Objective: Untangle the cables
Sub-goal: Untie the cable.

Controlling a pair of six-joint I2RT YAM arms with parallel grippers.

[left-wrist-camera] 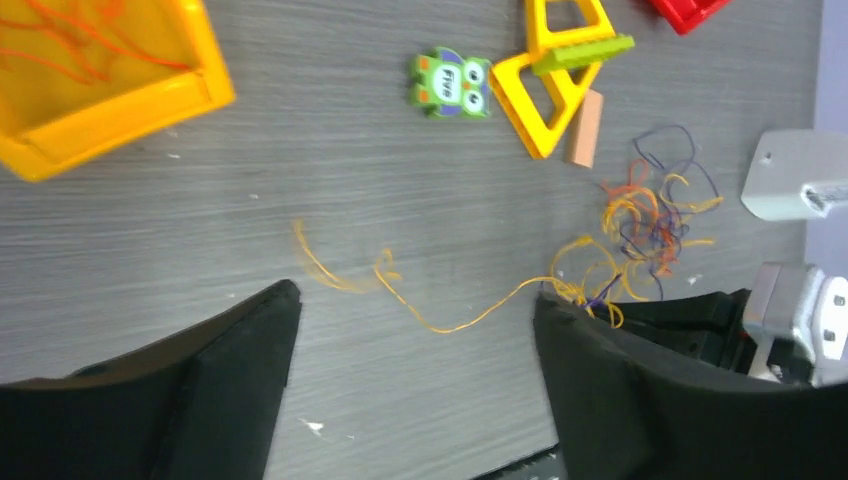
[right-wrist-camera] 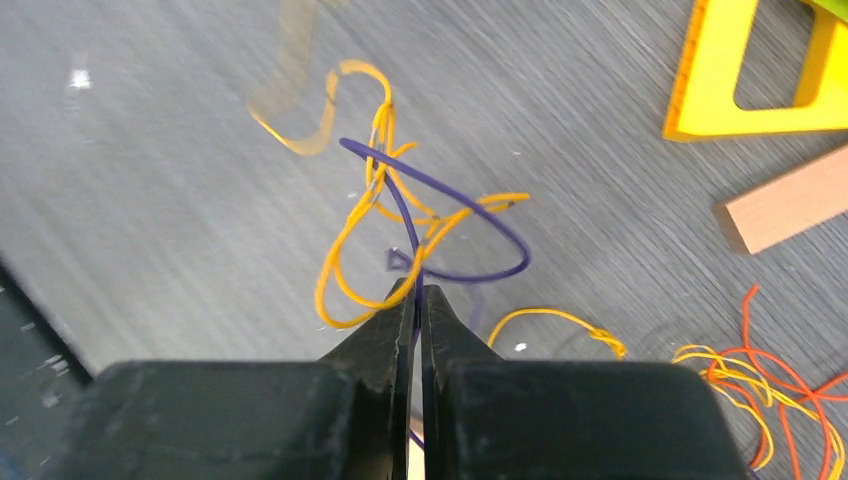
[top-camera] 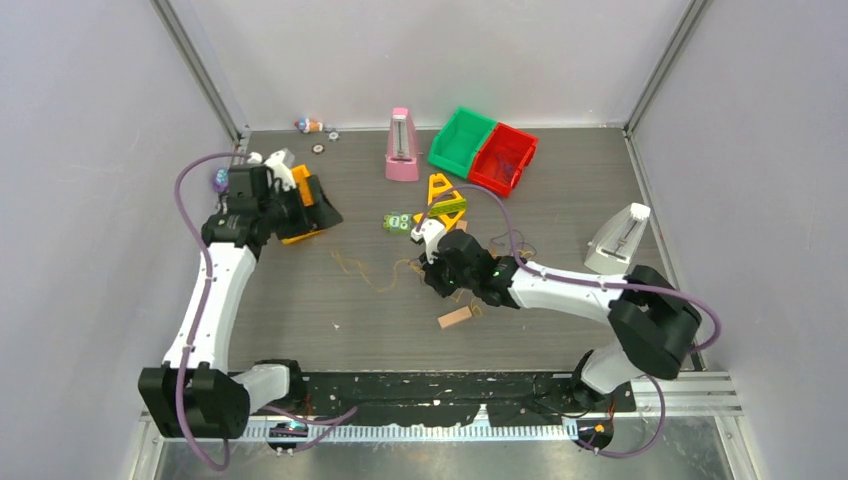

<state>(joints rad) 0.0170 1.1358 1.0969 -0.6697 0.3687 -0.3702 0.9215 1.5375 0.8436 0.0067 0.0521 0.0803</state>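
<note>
The cables lie mid-table: a loose yellow strand (top-camera: pixel 365 272) trails left, and a small tangle of yellow, orange-red and purple strands (left-wrist-camera: pixel 650 220) lies by the right arm. My right gripper (top-camera: pixel 432 275) is shut on a purple strand (right-wrist-camera: pixel 450 190), its tips (right-wrist-camera: pixel 418 295) pinching it just above the table, with yellow strands (right-wrist-camera: pixel 345 270) looped around it. More yellow and orange-red strands (right-wrist-camera: pixel 790 400) lie to its right. My left gripper (top-camera: pixel 315 205) is open and empty over a yellow bin (left-wrist-camera: pixel 110 100); its fingers (left-wrist-camera: pixel 240 380) are wide apart.
The yellow bin holds orange-red strands (left-wrist-camera: pixel 70 45). Yellow triangle pieces (top-camera: pixel 442 200), a green toy (top-camera: pixel 398 222) and a wooden block (right-wrist-camera: pixel 790 205) lie behind the tangle; another block (top-camera: pixel 455 318) lies nearer. Pink metronome (top-camera: pixel 402 148), green bin (top-camera: pixel 460 140) and red bin (top-camera: pixel 503 158) stand behind, white metronome (top-camera: pixel 620 238) at the right.
</note>
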